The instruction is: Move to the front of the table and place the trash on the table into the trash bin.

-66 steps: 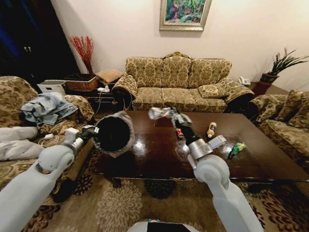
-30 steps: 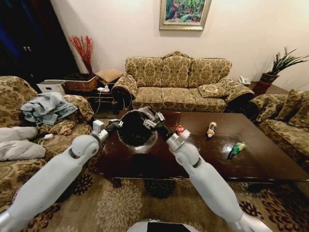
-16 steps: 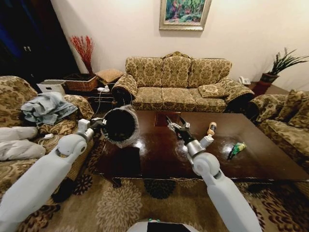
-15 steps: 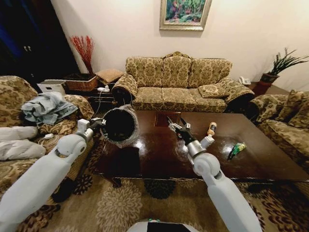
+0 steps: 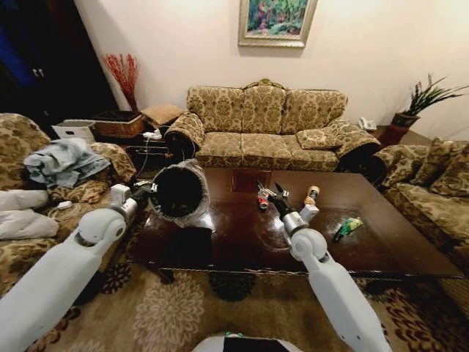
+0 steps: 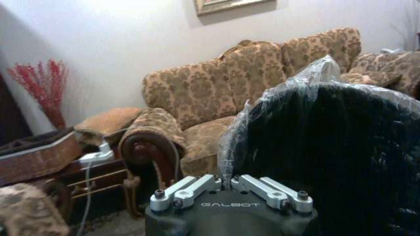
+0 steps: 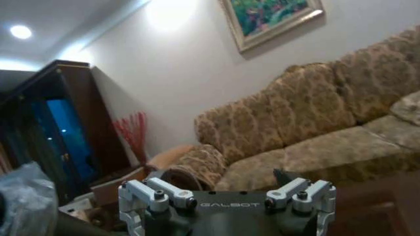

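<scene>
Holding the trash bin [image 5: 178,192] tilted on its side off the coffee table's [image 5: 234,246] left end, the left gripper [image 6: 229,187] has its fingers pinched on the liner's rim, so the bag could slip free. The right gripper [image 5: 268,195], fingers spread and empty, hovers beside the red can [image 5: 261,200]; a careless reach could knock it or the brown bottle [image 5: 311,195], while the green bottle [image 5: 347,226] lies farther right, and what the bin holds is hidden.

Bin [image 5: 179,192], bag-lined, tilted above table [image 5: 234,238] edge. Red can [image 5: 261,202], brown bottle [image 5: 311,195], green bottle [image 5: 346,226] on table.
</scene>
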Motion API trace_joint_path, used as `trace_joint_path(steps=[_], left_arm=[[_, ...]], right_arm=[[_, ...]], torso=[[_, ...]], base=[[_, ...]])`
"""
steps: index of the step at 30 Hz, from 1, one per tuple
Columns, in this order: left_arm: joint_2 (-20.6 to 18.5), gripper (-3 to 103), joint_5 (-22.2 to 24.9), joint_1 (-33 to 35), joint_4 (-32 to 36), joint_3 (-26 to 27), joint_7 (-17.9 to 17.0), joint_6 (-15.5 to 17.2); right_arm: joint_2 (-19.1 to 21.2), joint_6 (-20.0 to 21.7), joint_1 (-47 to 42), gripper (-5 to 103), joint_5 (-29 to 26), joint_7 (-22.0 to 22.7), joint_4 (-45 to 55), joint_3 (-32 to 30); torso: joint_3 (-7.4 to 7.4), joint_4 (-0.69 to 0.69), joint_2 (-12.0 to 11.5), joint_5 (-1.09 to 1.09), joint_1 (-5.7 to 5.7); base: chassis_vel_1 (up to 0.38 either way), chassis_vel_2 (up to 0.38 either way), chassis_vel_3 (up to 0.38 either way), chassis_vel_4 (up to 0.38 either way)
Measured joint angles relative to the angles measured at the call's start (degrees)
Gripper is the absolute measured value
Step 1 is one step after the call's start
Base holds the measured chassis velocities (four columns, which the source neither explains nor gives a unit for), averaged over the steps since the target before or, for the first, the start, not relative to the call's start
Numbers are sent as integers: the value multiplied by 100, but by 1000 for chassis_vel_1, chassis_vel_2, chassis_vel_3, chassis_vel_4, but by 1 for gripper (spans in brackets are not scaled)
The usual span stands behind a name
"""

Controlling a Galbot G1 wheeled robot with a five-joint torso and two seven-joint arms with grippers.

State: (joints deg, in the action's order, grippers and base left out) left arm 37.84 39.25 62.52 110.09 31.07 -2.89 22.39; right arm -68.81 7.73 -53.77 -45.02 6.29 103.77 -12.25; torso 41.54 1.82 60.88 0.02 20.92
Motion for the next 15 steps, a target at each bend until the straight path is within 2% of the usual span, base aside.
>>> trace_joint_path(steps=[5, 7, 8, 9, 11, 15], left_arm=[[-19, 1, 21, -87, -47, -8, 28, -13], [-42, 1, 43, -104, -38, -19, 40, -16], [-49, 1, 49, -75, 23, -21, 62, -17], [-49, 1, 49, -75, 23, -21, 62, -17], [-51, 1, 49, 18, 118, -24, 87, -15], [-37, 1, 19, 81, 142, -32, 95, 2]], right_arm=[[-233, 112, 321, 100, 31, 202, -497, 188], [-523, 239, 570, 100, 112, 342, -866, 330], [-802, 330, 772, 100, 234, 355, -1172, 385], [-802, 330, 772, 100, 234, 355, -1172, 385], [-1218, 375, 1060, 100, 433, 354, -1648, 471], [-1666, 151, 1341, 100, 892, 319, -2322, 592]], torso=[[0, -2, 0, -8, 0], [1, -3, -1, 4, 2], [0, -2, 0, 3, 1], [0, -2, 0, 3, 1], [-1, -1, 0, 1, -2], [0, 2, 0, -9, -1]], base=[[-292, -291, 292, 291], [-223, -253, 220, 211], [-138, -158, 183, 149], [-138, -158, 183, 149], [-99, -110, 107, 54], [-15, -11, 0, 7]])
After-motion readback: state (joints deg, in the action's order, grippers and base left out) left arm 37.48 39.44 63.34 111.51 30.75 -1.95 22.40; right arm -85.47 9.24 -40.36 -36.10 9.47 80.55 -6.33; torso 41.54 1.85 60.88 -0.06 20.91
